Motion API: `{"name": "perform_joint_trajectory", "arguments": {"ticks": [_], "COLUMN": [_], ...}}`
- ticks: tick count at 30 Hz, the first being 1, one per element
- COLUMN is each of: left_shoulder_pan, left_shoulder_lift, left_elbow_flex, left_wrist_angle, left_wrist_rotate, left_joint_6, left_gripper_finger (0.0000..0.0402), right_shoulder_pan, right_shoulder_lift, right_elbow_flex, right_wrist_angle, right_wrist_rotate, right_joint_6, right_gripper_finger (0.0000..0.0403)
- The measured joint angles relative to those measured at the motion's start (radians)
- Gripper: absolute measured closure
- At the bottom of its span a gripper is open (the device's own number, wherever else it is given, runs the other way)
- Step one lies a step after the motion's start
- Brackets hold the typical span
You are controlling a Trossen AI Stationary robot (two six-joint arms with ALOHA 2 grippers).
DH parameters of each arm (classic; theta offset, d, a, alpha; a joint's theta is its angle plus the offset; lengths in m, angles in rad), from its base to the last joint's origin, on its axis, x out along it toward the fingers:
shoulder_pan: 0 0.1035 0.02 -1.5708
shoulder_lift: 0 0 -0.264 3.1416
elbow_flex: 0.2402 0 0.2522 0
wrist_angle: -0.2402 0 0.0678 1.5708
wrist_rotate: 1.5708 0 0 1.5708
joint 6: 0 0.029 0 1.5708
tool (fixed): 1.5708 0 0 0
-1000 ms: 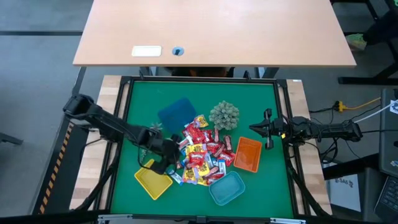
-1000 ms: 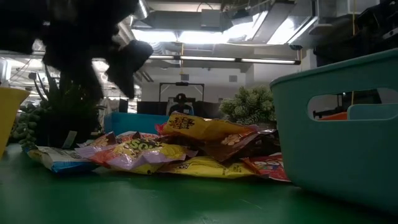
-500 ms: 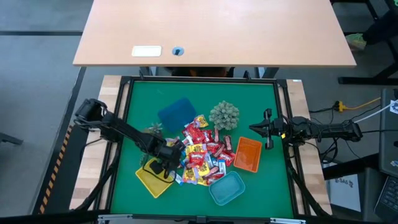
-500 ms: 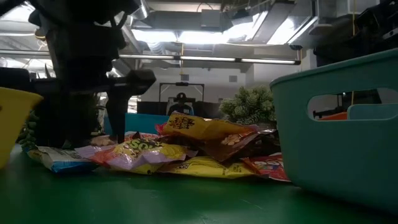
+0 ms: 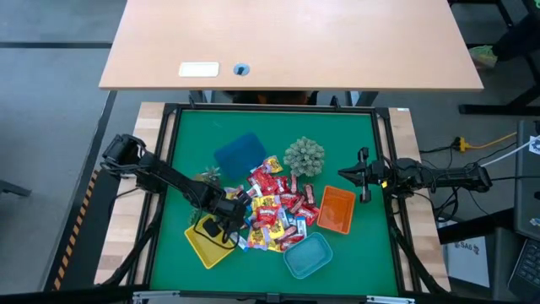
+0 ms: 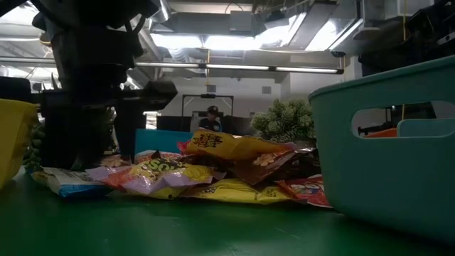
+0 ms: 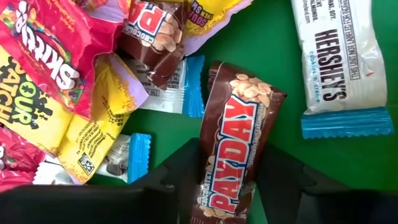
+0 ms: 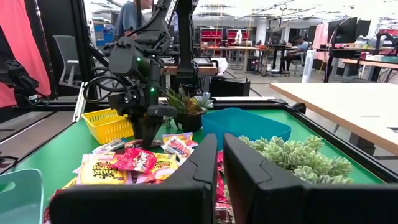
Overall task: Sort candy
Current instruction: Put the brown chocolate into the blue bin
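Note:
The candy (image 5: 274,211) lies in a heap on the green mat, in red, yellow, brown and blue-and-white wrappers. My left gripper (image 5: 229,221) stands at the heap's left edge, pointing steeply down, shut on a brown PayDay bar (image 7: 233,143). A white Hershey's bar (image 7: 339,62) lies flat on the mat beside it. My right gripper (image 5: 363,176) waits at the table's right edge, level, shut and holding nothing. My left gripper (image 7: 229,186) pinches the PayDay bar between its two fingers, one on each long edge, near the bar's end (image 7: 214,186) closest to the wrist. The fingers come from above, slanting down, and lie across the bar. The bar lies flat on the mat.
A yellow tray (image 5: 207,247) sits right by the left gripper, a teal tray (image 5: 308,256) near the front, an orange tray (image 5: 336,211) right of the heap, a blue tray (image 5: 240,154) behind it. Two spiky plants (image 5: 304,157) (image 5: 209,175) stand at the back of the heap.
My left gripper has come down onto the left edge of the heap and rolled a little about its own axis, then kept still over the last half second. The candy and trays lie where they were.

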Motion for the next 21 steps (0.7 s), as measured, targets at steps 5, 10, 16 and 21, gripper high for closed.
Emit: {"name": "perform_joint_trajectory", "arguments": {"ticks": [5,10,16,21], "left_shoulder_pan": [0.0,0.001,0.002,0.002], "left_shoulder_lift": [0.001,0.006,0.006,0.005], "left_elbow_flex": [0.0,0.03,0.086,0.142], "left_wrist_angle": [0.002,-0.004,-0.01,-0.012], "left_wrist_rotate": [-0.005,-0.024,-0.089,-0.125], "left_joint_6": [-0.001,-0.077,-0.169,-0.185], "left_gripper_finger": [0.0286,0.0287,0.0287,0.0287], "right_shoulder_pan": [0.0,0.0,0.0,0.0], "right_shoulder_lift": [0.0,0.0,0.0,0.0], "right_elbow_flex": [0.0,0.0,0.0,0.0], "right_wrist_angle": [0.0,0.0,0.0,0.0], "right_wrist_rotate": [0.0,-0.01,-0.015,-0.015], "right_joint_6": [0.0,0.0,0.0,0.0], "right_gripper_finger": [0.0374,0.0374,0.0374,0.0374]}}
